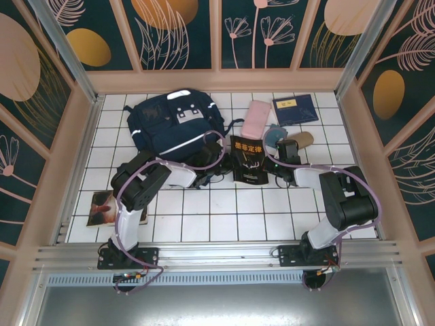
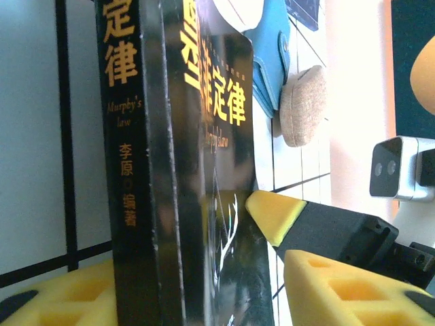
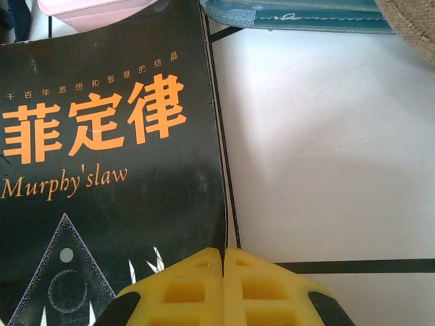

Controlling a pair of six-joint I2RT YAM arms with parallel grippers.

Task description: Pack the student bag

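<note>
ringing the white tiled table [image 1: 224,219] stand leaf-patterned walls [image 1: 180,37].

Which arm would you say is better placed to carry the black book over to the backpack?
Probably left: the left gripper straddles the black book at its spine, nearer the student bag. The right gripper is shut, tips only at the book's edge.

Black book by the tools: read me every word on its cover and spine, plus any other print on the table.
Black book cover, small top line: "千百年思想和智慧的结晶"
Cover title, its left end cut off in the right wrist view: "菲定律"
Cover, below the title: "Murphy'slaw"
Spine, top cut off: "定律"
Spine: "Murphy's law"
Spine: "李原 编著"
Navy booklet: yellow print, too small to read.
</note>
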